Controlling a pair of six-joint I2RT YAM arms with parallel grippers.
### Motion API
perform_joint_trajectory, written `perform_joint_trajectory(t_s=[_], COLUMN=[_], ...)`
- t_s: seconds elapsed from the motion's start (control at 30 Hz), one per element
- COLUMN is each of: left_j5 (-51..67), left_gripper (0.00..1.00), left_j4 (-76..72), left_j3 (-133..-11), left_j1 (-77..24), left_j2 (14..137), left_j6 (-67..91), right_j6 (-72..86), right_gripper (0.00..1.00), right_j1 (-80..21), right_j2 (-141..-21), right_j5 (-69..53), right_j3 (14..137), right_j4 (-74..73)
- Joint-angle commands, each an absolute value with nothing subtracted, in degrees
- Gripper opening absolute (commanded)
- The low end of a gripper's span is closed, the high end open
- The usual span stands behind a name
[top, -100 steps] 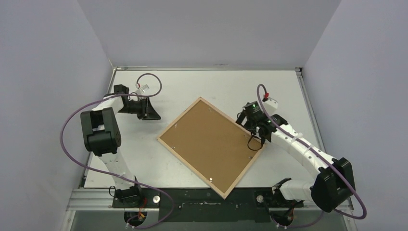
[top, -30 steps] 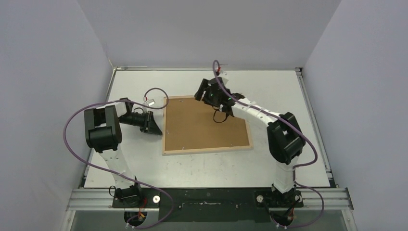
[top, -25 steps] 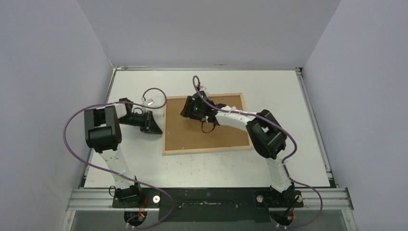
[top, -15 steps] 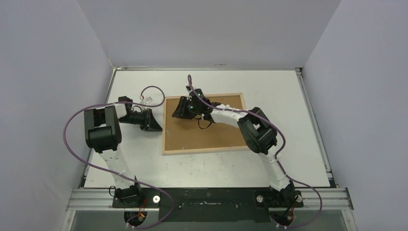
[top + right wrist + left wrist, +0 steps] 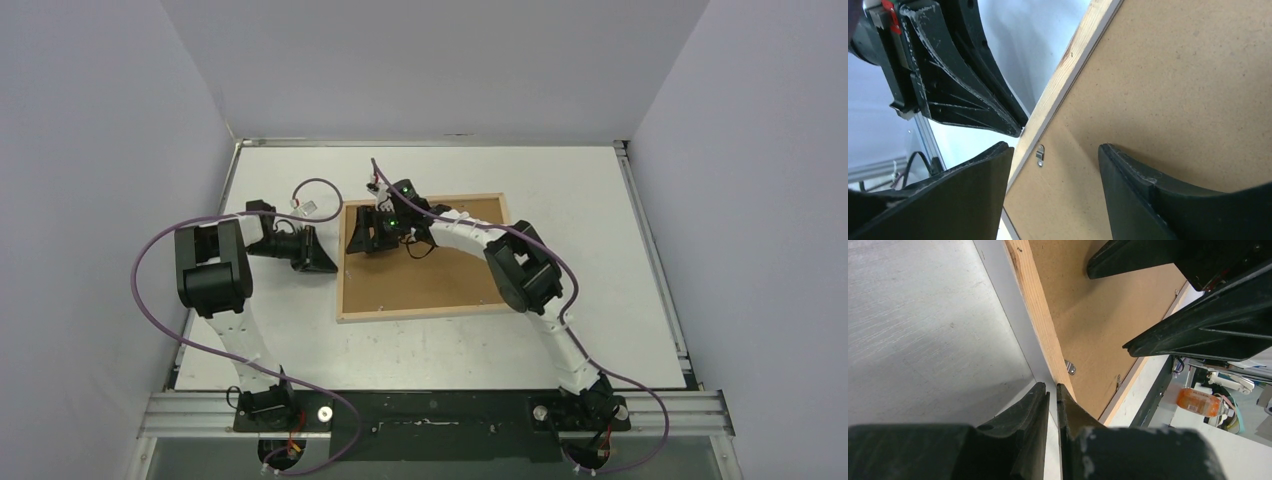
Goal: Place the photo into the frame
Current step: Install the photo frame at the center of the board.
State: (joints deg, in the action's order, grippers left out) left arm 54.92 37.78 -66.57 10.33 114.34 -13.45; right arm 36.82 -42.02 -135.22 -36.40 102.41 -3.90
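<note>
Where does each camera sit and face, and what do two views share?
Top external: above and behind both arms, looking down on table and frame.
Left wrist: on left arm, facing along the frame's edge; left gripper at bottom.
Right wrist: above the backing panel; right gripper open at bottom.
Wrist views share the metal clip.
</note>
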Motion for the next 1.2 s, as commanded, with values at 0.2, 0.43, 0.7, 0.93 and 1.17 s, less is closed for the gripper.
perform_joint_trajectory(t_s=[0.2, 0.43, 0.7, 0.93, 1.17], left_j5=[55.7, 55.7, 56.0, 56.1, 56.0], left_gripper=[0.11, 0.11, 0.11, 0.11, 0.11], left_j4=[36.1, 36.3, 36.8, 37.0, 36.7], left_j3=[-68.7, -69.1, -69.7, -69.9, -70.1], left_j1=[10.5, 10.5, 10.5, 10.3, 10.0], left_j2=[115.0, 115.5, 115.6, 115.7, 116.2], left_j6=[-12.1, -12.1, -12.2, -12.4, -12.2], right_j6=[18.8, 15.7, 15.1, 16.5, 17.0], right_gripper=[0.65, 0.66, 0.67, 0.66, 0.65], right_j1=[-41.6, -42.2, -44.7, -45.2, -46.0], right_j2=[-138.7, -142.4, -145.1, -145.9, -145.5], right_j5=[-48.8, -49.6, -50.1, -51.0, -51.6], right_j3=[116.7, 122.5, 124.3, 124.1, 122.6], right_j4=[-17.3, -22.4, -22.9, -21.4, -20.9])
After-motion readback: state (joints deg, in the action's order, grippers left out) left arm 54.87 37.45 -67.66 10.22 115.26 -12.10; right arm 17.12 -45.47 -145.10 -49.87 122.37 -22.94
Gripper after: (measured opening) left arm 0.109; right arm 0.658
